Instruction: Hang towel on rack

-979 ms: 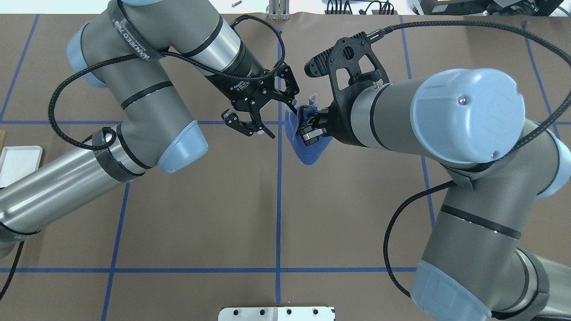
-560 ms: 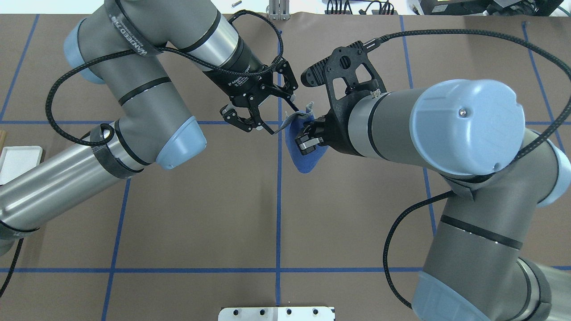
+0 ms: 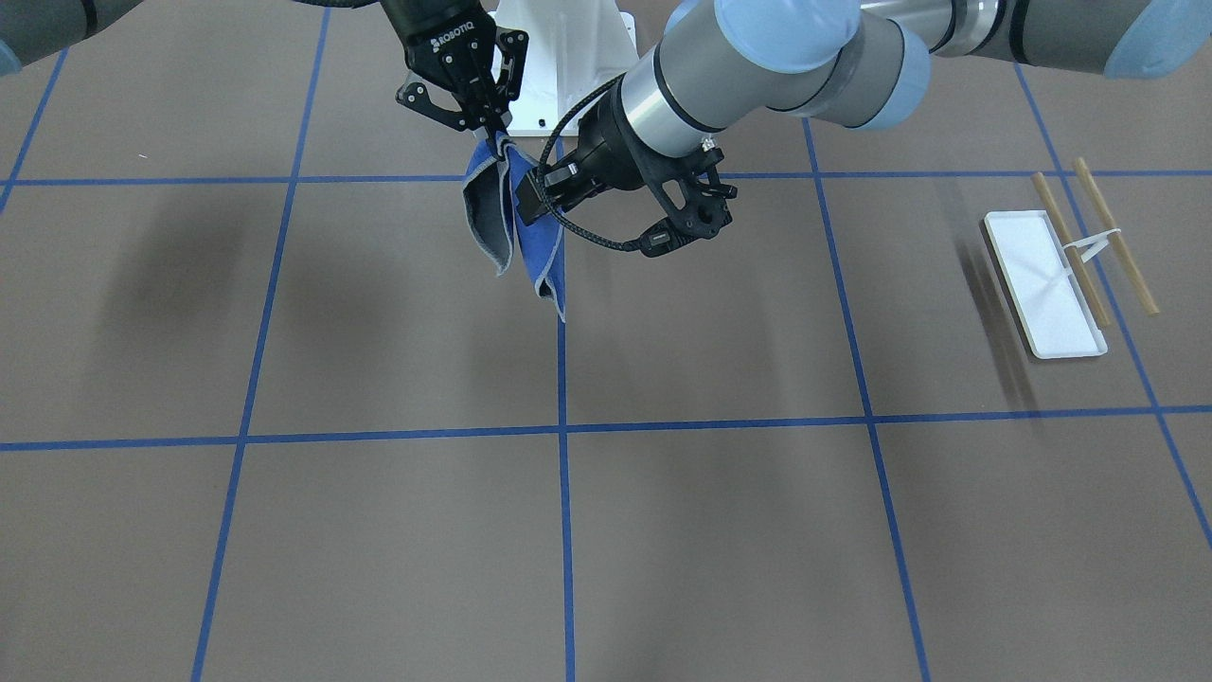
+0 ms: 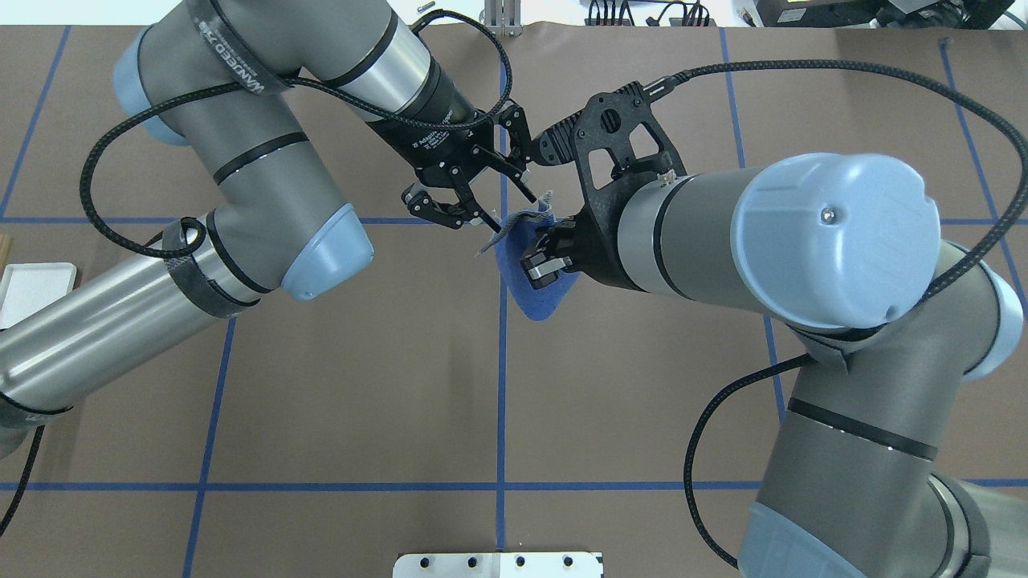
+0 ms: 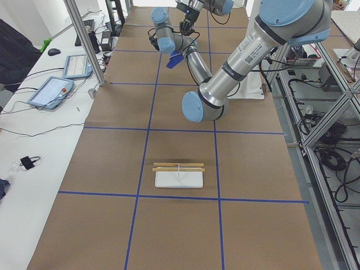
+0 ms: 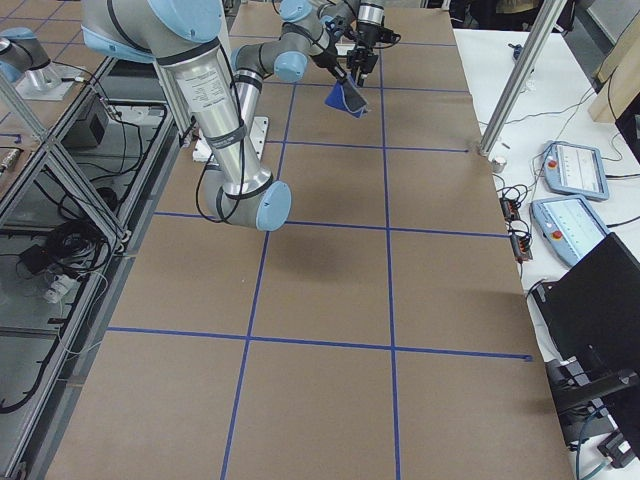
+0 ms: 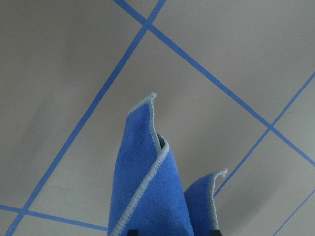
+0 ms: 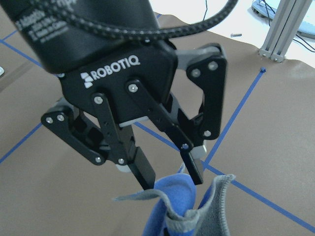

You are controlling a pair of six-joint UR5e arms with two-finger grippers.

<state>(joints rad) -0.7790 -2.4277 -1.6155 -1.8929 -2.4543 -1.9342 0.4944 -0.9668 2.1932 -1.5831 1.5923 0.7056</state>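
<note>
The blue towel (image 3: 525, 256) hangs bunched in the air over the table's centre line; it also shows in the overhead view (image 4: 534, 293). My right gripper (image 3: 494, 133) points down and is shut on the towel's top corner. My left gripper (image 4: 514, 215) comes in from the side, and its fingers (image 8: 147, 179) have closed in on the upper fold beside the right gripper. In the left wrist view the towel (image 7: 152, 196) fills the gap between the fingertips. The rack (image 3: 1046, 294), a white tray with two wooden rods (image 3: 1113, 237), stands far off on my left side.
The white robot pedestal (image 3: 568, 47) is at the table's near edge. Blue tape lines grid the brown table. An aluminium post (image 8: 280, 29) stands at the far edge. A side table with tablets (image 5: 53, 90) lies beyond it.
The right gripper has carried the towel a little left, into the left gripper's jaws. The left fingers have narrowed around the fold, and a grey corner now sticks out past one finger.
</note>
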